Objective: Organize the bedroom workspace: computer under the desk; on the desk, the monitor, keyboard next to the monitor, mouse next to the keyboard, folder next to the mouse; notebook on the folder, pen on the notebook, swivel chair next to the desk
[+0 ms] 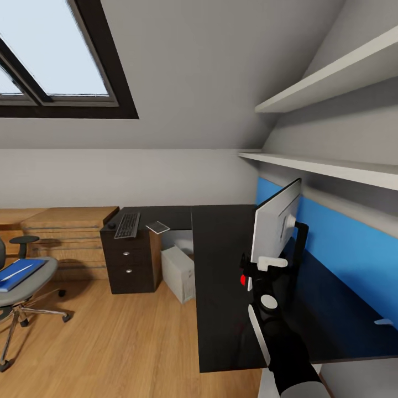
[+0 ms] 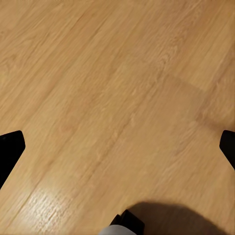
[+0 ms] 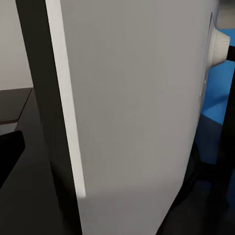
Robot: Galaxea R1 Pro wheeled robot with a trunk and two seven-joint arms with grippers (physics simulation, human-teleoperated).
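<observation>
Right arm: reaches up and forward from the lower edge of the head view, black forearm, wrist raised over the tabletop (image 1: 221, 287).
Right claw (image 1: 264, 264): at the near lower edge of the monitor (image 1: 275, 228); cannot tell whether its fingers clamp the panel.
Monitor: upright on its black stand, grey-white back panel close before the right claw.
Left claw (image 2: 117, 147): fingers apart, nothing between, above wooden floor (image 2: 98, 88).
Computer (image 1: 178, 273): beyond the right claw, on the floor under the tabletop.
Notebook (image 1: 157, 227), keyboard (image 1: 127, 225), mouse (image 1: 111, 225): farther off on the tabletop's drawer end.
Swivel chair (image 1: 22, 287): well apart, carrying the folder (image 1: 17, 274).
</observation>
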